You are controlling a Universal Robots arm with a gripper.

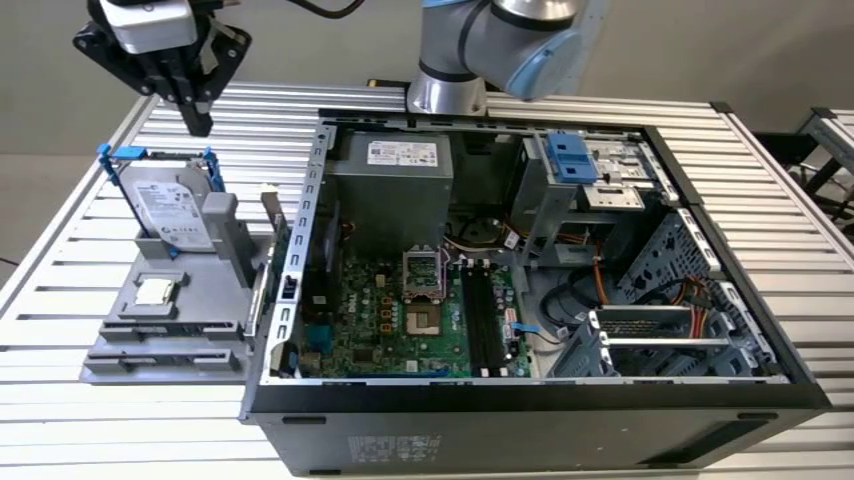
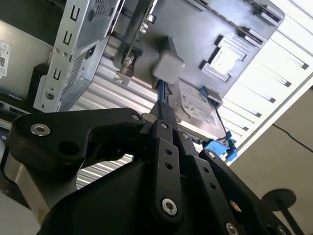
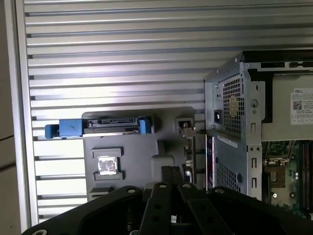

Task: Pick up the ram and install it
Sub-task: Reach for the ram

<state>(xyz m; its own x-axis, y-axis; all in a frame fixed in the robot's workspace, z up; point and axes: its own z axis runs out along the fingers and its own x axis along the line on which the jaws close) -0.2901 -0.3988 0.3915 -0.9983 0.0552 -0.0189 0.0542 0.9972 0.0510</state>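
My gripper (image 1: 198,122) hangs shut and empty above the far left of the slatted table, beyond the grey parts holder (image 1: 167,345). In both wrist views its black fingers (image 3: 166,172) (image 2: 164,120) meet with nothing between them. The ram (image 1: 271,215) looks like a thin stick standing on edge in the holder's slot nearest the case; from above, in the first wrist view, it is a narrow strip (image 3: 188,147). It stands below my fingertips and toward the exterior view's front. On the green motherboard (image 1: 380,325) inside the open computer case (image 1: 534,420) lie the long black slots (image 1: 483,312).
A silver hard drive (image 1: 174,205) in a blue bracket leans upright in the holder, with a small square processor chip (image 1: 156,291) in front of it. The case's metal side wall (image 1: 310,230) rises right beside the holder. The arm's base (image 1: 447,92) stands behind the case.
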